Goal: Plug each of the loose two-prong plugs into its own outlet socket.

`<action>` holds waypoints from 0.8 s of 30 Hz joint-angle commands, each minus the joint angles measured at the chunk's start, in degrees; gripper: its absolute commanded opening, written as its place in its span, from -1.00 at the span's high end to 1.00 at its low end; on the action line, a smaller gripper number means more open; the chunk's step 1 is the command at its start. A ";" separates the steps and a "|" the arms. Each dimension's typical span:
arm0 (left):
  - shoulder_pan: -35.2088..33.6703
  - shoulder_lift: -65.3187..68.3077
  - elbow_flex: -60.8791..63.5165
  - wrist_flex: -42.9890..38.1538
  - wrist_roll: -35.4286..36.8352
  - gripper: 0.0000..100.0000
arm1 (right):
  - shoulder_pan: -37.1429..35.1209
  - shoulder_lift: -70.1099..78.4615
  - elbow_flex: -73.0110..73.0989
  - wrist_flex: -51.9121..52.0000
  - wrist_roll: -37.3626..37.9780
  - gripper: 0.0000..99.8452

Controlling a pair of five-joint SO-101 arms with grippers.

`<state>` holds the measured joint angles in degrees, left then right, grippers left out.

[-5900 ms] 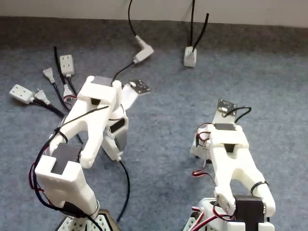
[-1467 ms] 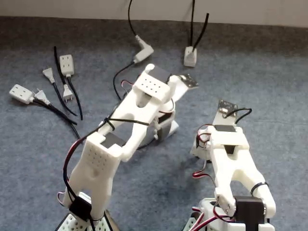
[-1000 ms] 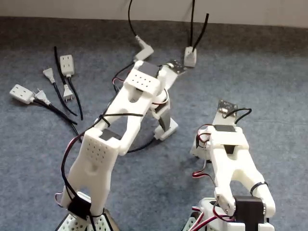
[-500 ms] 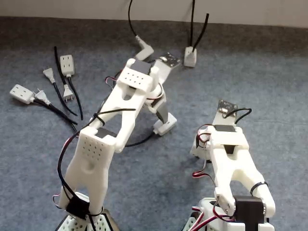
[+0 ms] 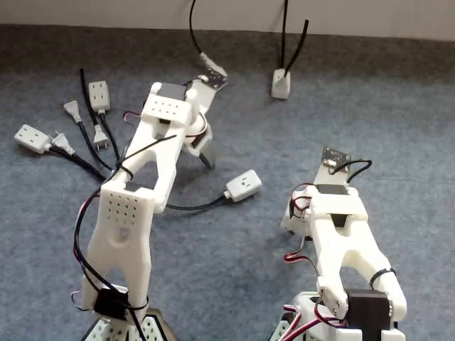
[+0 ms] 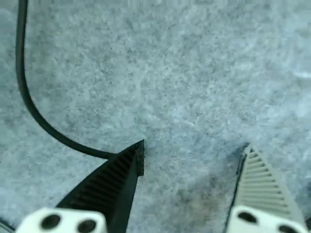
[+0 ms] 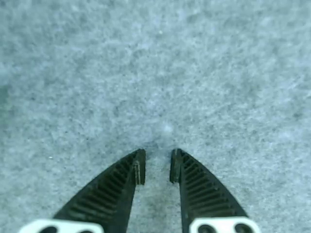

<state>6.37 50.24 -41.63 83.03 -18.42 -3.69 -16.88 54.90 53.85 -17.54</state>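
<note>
- Logged a white socket block (image 5: 243,185) lying face up on the carpet (image 5: 398,128) between the two arms, slots bare, with its black cable (image 5: 192,207) trailing off under the left arm.
- Noted a second socket block (image 5: 281,84) near the far edge, standing alone, its lead running up toward the wall (image 5: 355,14).
- Counted two more at far left: a third socket block (image 5: 99,95) with nothing in it, and a fourth socket block (image 5: 30,137) with a two-prong plug (image 5: 61,143) butted against it. Cannot tell whether the prongs are seated.
- Spotted a loose plug (image 5: 72,109) and another free plug (image 5: 99,135) among dark leads just beside those blocks.
- Found the left gripper (image 6: 193,151) spread wide and holding nothing, over bare carpet near the face-up block, with a black lead (image 6: 24,97) curving past its black finger (image 6: 121,179).
- Found the right gripper (image 7: 156,167) all but closed, a thin slit between the tips, nothing in it, low over the carpet.
- Recorded grey-blue carpet throughout, with a pale wall strip along the far side.
</note>
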 commanded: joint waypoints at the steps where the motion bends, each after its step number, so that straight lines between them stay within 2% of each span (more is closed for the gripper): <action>1: -0.48 -1.63 -2.59 -0.09 0.00 0.38 | 0.22 -0.04 -0.22 -0.57 0.70 0.79; 3: -0.13 -1.63 -6.11 1.23 2.55 0.38 | 0.22 -0.04 -0.31 -0.57 0.70 0.79; 6: 3.03 -1.63 -14.55 10.81 3.43 0.38 | 0.22 -0.04 -0.31 -0.57 0.70 0.79; 9: 9.01 -1.63 -21.32 19.52 3.78 0.38 | 0.31 -0.04 -0.22 -1.19 0.70 0.79; 13: 15.60 -2.86 -16.22 19.25 3.43 0.38 | 1.80 -0.40 0.04 -2.24 0.53 0.79; 17: 20.09 -5.41 -10.86 19.25 3.43 0.38 | 11.03 -0.31 -0.48 -2.51 -0.26 0.79; 19: 21.58 -7.25 -8.48 19.25 3.34 0.38 | 13.93 -0.57 -0.57 -2.59 -4.22 0.79; 24: 23.34 -9.27 -3.74 18.99 -1.93 0.38 | 14.37 -0.13 -0.48 -4.53 -6.24 0.79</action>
<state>28.18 44.70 -46.46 101.49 -17.54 8.62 -16.88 54.99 50.95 -22.64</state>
